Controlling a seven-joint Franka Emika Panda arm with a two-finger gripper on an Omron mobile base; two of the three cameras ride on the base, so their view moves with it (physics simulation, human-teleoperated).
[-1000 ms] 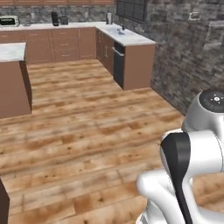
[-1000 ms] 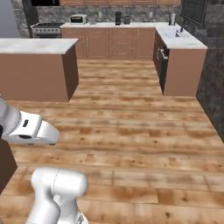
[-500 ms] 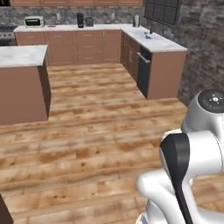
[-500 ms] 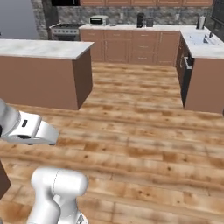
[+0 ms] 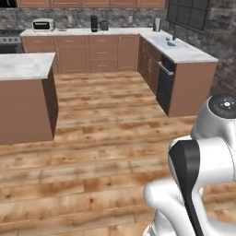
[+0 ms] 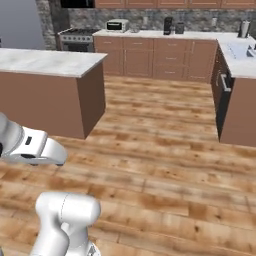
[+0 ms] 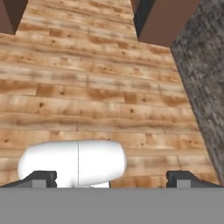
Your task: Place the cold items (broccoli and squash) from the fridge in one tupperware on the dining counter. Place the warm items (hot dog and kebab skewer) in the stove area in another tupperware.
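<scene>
The stove area, a steel range (image 6: pixel 76 40) with a dark front, stands against the back wall among brown cabinets; it also sits at the far left edge as the range (image 5: pixel 9 42). In the hand view my gripper (image 7: pixel 112 178) points down at the bare wooden floor. Its two dark fingertips (image 7: pixel 43 178) stand wide apart, open, with nothing between them. My white arm (image 5: pixel 198 184) is folded close over the base.
A marble-topped island (image 6: pixel 47 62) on a brown base stands left of me, also seen as the island (image 5: pixel 25 67). A brown counter run with sink (image 5: pixel 173 46) and dark dishwasher front (image 5: pixel 163 85) stands to the right. A grey stone wall (image 7: pixel 205 87) is near the hand. Wooden floor lies between.
The whole scene has slid to the right in both base views, so the base has turned left; the range has come into the left base view. The arm's pose is unchanged.
</scene>
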